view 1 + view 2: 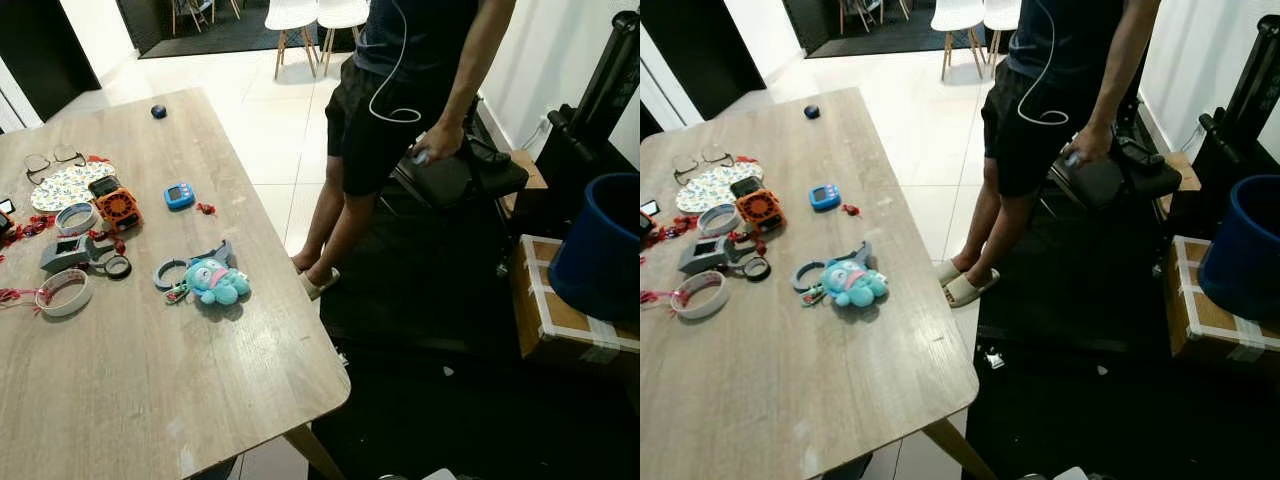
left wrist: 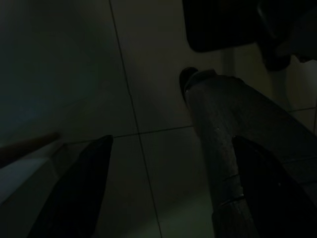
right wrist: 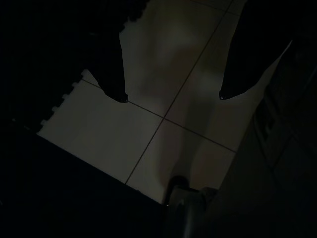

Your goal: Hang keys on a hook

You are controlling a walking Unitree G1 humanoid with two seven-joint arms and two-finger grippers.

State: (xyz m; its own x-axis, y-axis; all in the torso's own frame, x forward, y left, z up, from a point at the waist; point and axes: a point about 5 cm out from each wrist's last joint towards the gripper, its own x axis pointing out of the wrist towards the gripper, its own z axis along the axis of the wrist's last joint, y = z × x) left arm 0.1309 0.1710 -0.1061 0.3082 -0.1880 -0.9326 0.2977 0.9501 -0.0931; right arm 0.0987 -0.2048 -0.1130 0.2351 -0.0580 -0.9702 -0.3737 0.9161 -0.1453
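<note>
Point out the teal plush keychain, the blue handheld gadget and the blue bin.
Teal plush keychain (image 1: 215, 282): left eye view, plush body.
Blue handheld gadget (image 1: 179, 195): left eye view, its face.
Blue bin (image 1: 600, 245): left eye view, outer wall.

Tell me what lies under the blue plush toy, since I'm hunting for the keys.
The plush toy lies on the table, over a grey ring and strap. Anything beneath its body is covered, so keys cannot be confirmed.

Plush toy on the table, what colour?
Light blue plush toy with a pink patch; clearest in the left eye view.
</note>
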